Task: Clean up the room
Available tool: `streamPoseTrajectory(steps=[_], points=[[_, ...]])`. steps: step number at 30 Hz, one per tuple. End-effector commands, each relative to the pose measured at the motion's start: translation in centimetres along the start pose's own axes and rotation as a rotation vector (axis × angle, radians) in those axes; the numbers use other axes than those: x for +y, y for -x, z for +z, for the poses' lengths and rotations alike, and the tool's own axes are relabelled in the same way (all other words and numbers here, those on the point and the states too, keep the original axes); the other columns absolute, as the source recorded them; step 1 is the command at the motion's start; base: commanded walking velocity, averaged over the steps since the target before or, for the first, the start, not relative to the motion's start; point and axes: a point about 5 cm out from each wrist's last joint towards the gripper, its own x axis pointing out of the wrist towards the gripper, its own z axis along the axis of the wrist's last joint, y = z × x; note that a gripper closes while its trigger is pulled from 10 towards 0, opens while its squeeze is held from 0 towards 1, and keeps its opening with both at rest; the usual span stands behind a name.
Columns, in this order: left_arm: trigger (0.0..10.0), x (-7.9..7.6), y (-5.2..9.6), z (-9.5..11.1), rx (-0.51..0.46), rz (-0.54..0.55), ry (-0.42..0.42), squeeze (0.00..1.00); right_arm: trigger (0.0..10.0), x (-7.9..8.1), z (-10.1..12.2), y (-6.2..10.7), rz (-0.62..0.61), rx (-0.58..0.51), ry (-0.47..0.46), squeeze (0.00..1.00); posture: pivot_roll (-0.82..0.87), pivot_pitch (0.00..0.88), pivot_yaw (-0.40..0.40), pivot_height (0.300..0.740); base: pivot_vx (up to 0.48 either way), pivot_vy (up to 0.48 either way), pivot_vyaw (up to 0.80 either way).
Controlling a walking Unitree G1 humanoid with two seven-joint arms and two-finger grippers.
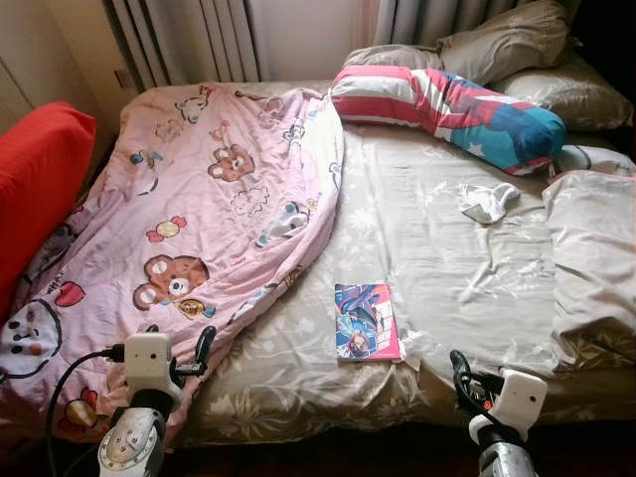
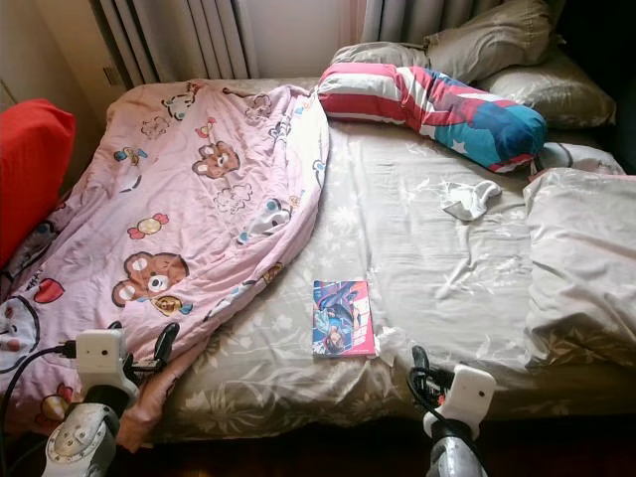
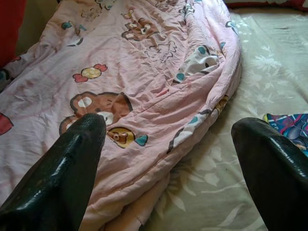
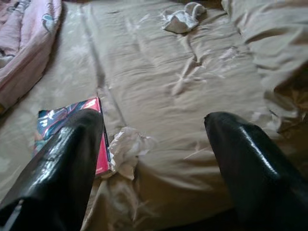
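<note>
A: Item first. Thin glossy book with a blue-and-pink illustrated cover, flat on the beige floral bedsheet, close to the bed's near edge, about midway across. Long axis from near edge toward the headboard, spine side not discernible. Small crumpled white tissue touching the book's right corner, on the sheet.

B: Bearing from each end effector?

A: Right end effector low at the near edge, book ahead and to its left, near. Fingers spread wide, nothing between them; confirmed along the right wrist view, where book and tissue sit just beyond the left-hand finger. Left end effector also spread and empty, over the hem of the pink quilt printed with bears and sweets; book ahead and well to its right, across the quilt's edge.

B: Nearer arm?

A: Right, by judgement. Short reach forward and leftward; approach across the short edge likely, since the cover lies flush with the sheet and offers little to pinch.

B: Other items outstanding?

A: Crumpled white cloth, possibly a sock, farther up the sheet toward the red, white and blue striped bolster. Beyond a short reach from either arm.
</note>
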Motion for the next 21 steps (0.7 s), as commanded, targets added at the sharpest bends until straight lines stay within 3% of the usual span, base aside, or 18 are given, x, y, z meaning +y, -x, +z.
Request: streamPoseTrajectory(steps=[1,9,11,12,18,21], points=[[10.0,0.6,0.7,-0.2,0.015,0.018,-0.003,0.00,10.0,-0.4,-0.2,0.5,-0.001,0.006,0.004,0.00,0.17,0.120,0.009,0.740,0.000,0.000,0.00],[10.0,0.8,1.4,-0.3,0.023,0.015,-0.004,0.00,10.0,-0.9,-0.3,1.2,0.007,0.005,0.036,0.00,0.17,0.122,-0.011,0.740,0.000,0.000,0.00],[10.0,0.8,1.4,-0.4,0.028,-0.005,-0.010,0.00,10.0,-1.0,0.0,1.0,0.020,-0.002,0.049,0.00,0.16,0.119,-0.017,0.740,0.000,0.000,0.00],[10.0,0.9,1.2,-0.7,0.045,-0.054,-0.028,0.00,10.0,-1.3,1.1,0.3,0.045,-0.026,0.069,0.00,0.14,0.108,-0.016,0.740,0.000,0.000,0.00],[10.0,1.2,1.2,-0.7,0.050,-0.041,-0.019,0.00,10.0,-1.3,1.4,0.6,0.057,-0.034,0.073,0.00,0.15,0.107,-0.024,0.740,0.000,0.000,0.00],[10.0,0.7,0.9,-0.3,0.023,0.003,-0.001,0.00,10.0,-1.7,0.9,0.8,0.003,-0.017,0.059,0.00,0.15,0.109,-0.024,0.740,0.000,0.000,0.00]])
